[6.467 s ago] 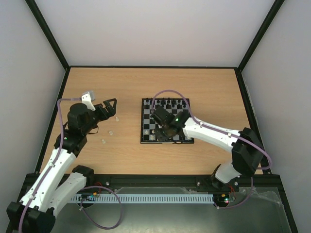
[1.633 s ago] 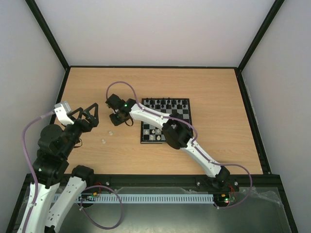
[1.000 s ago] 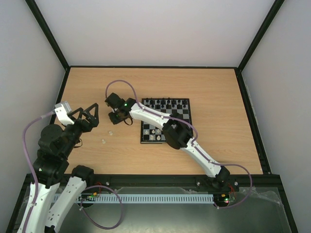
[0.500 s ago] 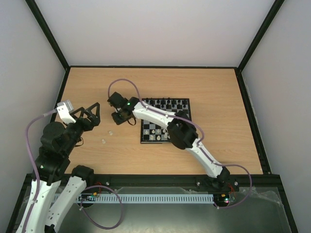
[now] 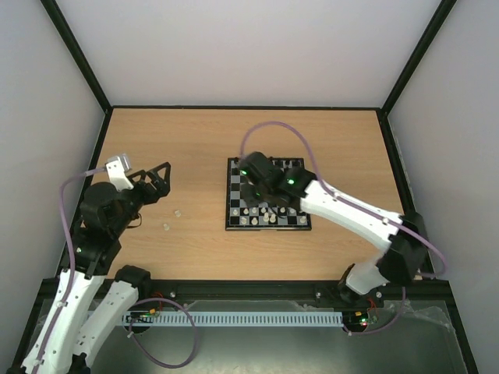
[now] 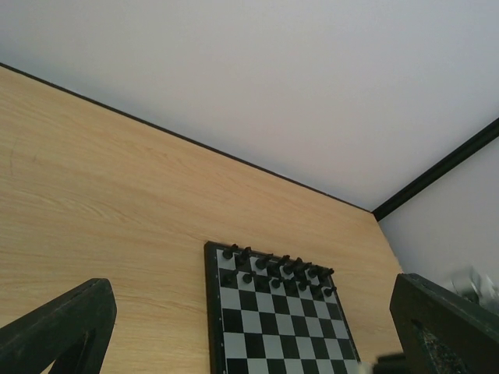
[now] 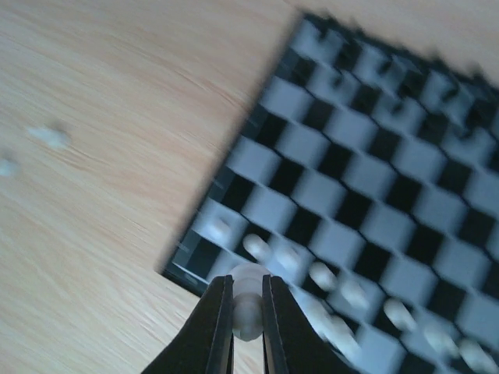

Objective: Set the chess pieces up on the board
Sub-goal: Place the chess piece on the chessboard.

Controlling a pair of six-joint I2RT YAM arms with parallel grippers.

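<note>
Two arms | right pincer (image 7: 248, 290) over board (image 7: 366, 202), clenched on chess piece (image 7: 248, 315), arm outstretched | left pincer (image 5: 154, 181) raised, agape

Pale wood-grain table (image 5: 343, 140) edged by a black frame, small chessboard (image 5: 234, 191) with black and pale-grey checks lying flat near its middle, 2 tiny pale chess pieces (image 5: 178, 211) loose on bare wood left of it, near each other, not touching.

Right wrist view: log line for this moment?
right jaws: shut on piece | over board | left jaws: open | two loose pieces on table
</note>
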